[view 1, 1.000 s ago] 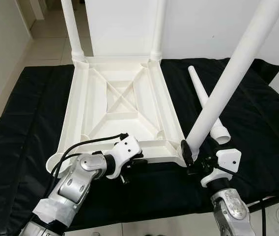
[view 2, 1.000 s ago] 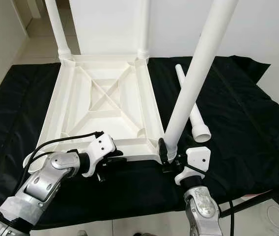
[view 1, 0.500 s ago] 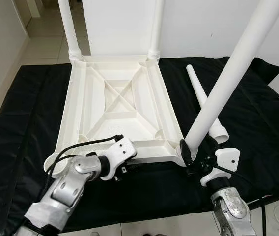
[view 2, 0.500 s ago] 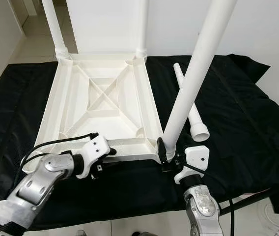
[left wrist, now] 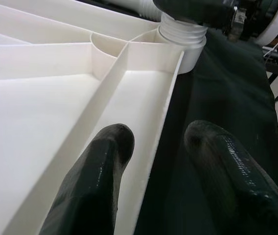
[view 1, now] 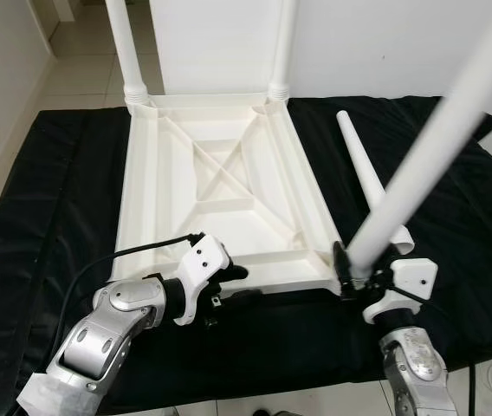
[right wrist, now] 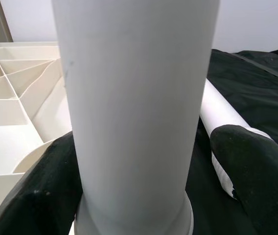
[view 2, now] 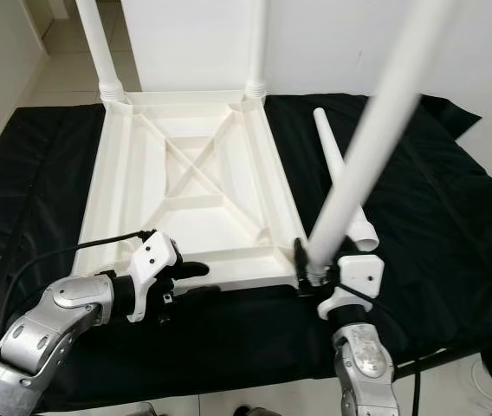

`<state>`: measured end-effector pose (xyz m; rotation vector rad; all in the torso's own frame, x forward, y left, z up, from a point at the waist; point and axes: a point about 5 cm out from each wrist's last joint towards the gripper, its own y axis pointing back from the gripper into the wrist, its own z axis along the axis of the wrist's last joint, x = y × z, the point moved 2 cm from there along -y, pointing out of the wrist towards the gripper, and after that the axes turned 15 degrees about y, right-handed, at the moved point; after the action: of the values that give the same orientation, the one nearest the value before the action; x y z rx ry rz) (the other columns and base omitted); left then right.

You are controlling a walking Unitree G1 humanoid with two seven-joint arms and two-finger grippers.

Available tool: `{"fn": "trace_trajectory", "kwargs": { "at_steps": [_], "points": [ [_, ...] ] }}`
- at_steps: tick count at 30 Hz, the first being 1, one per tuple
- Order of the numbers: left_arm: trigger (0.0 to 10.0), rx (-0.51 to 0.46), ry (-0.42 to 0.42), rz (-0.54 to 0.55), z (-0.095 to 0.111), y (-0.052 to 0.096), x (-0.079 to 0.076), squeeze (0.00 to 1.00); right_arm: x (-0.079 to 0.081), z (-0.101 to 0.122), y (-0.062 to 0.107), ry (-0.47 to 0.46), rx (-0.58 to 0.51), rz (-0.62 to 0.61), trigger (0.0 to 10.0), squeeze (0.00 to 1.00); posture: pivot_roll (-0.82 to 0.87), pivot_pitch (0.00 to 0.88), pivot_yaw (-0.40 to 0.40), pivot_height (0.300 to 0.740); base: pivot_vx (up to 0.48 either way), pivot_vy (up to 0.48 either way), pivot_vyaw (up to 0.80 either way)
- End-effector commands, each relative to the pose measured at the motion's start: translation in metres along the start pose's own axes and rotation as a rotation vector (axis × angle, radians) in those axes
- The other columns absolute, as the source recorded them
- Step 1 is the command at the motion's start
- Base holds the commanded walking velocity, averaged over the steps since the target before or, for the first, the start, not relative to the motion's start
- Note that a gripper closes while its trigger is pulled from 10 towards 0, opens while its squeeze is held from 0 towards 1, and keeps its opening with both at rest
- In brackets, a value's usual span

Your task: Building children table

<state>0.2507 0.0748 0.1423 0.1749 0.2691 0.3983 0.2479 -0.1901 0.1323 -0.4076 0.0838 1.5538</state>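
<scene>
The white plastic table (view 1: 146, 173) lies upside down on a black cloth, with two legs (view 1: 129, 43) standing upright in its far corners. My right gripper (view 1: 354, 279) is open around a third leg (view 1: 419, 169) at the near right corner socket. That leg leans up to the right and is blurred; in the right wrist view the leg (right wrist: 134, 107) stands between the black fingers (right wrist: 36, 196). My left gripper (view 1: 232, 284) is open at the table's near rim. In the left wrist view its fingers (left wrist: 97, 181) straddle the rim wall (left wrist: 163, 122).
A loose fourth leg (view 1: 365, 178) lies on the black cloth (view 1: 47, 199) to the right of the table, just behind my right gripper. Tiled floor (view 1: 81, 78) and a white wall lie beyond the cloth. A cable runs along my left arm.
The whole picture has shifted a little to the right. The third leg now leans further right and is blurred. My left arm has risen a little, its fingers still at the near rim.
</scene>
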Motion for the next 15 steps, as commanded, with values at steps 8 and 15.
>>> {"fn": "trace_trajectory", "kwargs": {
  "at_steps": [8,15],
  "points": [
    [10.0,-0.120,0.038,-0.076,0.031,-0.007,0.003,0.00,0.007,0.000,0.000,-0.018,0.003,0.035,10.0,0.00,-0.06,0.083,-0.029,0.740,0.000,0.000,0.00],
    [10.0,-0.099,0.012,0.122,0.028,-0.011,0.030,0.00,0.009,0.000,-0.003,-0.024,0.002,0.036,10.0,0.00,-0.06,0.083,-0.028,0.740,0.000,0.000,0.00]
  ]
}}
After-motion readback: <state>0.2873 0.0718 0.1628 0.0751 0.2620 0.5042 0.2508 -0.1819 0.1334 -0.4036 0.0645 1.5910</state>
